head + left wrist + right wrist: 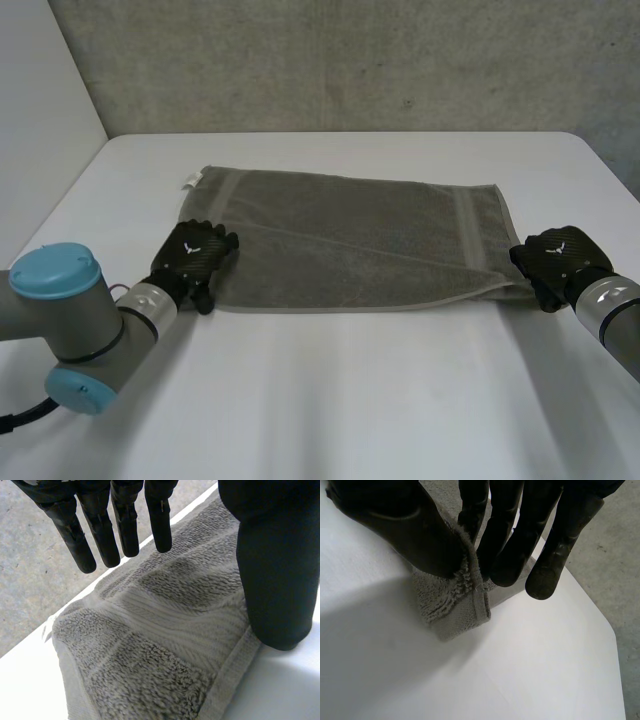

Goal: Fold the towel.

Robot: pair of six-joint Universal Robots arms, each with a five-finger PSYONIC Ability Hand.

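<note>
A grey towel [350, 235] lies spread out, flat on the white table [330, 400]. My left hand [193, 258] is at its near left corner. Its fingers [125, 525] stand straight above the cloth [150, 645] with nothing held, and the thumb [270, 580] rests by the hem. My right hand [553, 258] is at the near right corner. There the thumb [415, 530] and fingers pinch the towel's corner [455, 610], lifted slightly off the table.
A small white tag [190, 181] sticks out at the towel's far left corner. A grey wall [350, 60] stands behind the table. Bare tabletop lies in front of the towel and on both sides.
</note>
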